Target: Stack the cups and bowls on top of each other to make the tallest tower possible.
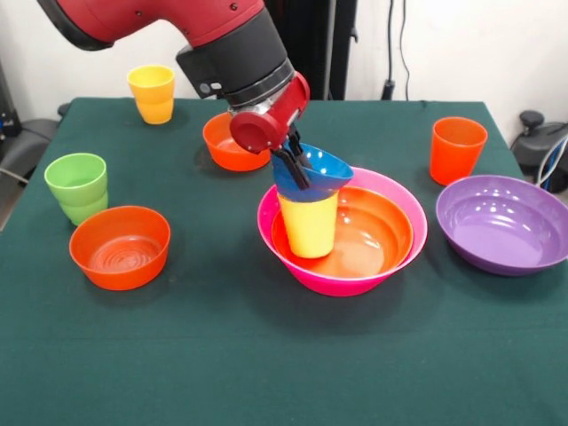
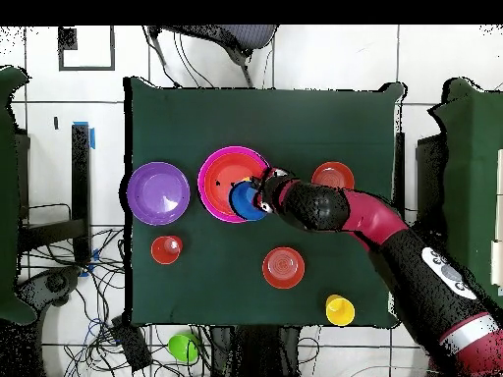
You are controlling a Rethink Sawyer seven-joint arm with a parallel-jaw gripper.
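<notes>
The tower's base is the largest pink bowl (image 1: 342, 282) (image 2: 210, 173), with a large orange bowl (image 1: 377, 232) nested in it. A yellow cup (image 1: 309, 229) stands upright inside that. A small blue bowl (image 1: 319, 170) (image 2: 244, 202) sits tilted on the cup's mouth. My gripper (image 1: 292, 170) (image 2: 261, 192) is shut on the blue bowl's left rim. Loose on the table are a purple bowl (image 1: 504, 222) (image 2: 158, 192), two small orange bowls (image 1: 120, 247) (image 1: 229, 145), an orange cup (image 1: 457, 149), a green cup (image 1: 78, 186) and a second yellow cup (image 1: 153, 93).
The dark green tablecloth (image 1: 266, 364) covers the whole table. In the overhead view the green cup (image 2: 183, 346) is hidden under the arm. Cables and chair bases lie on the floor around the table.
</notes>
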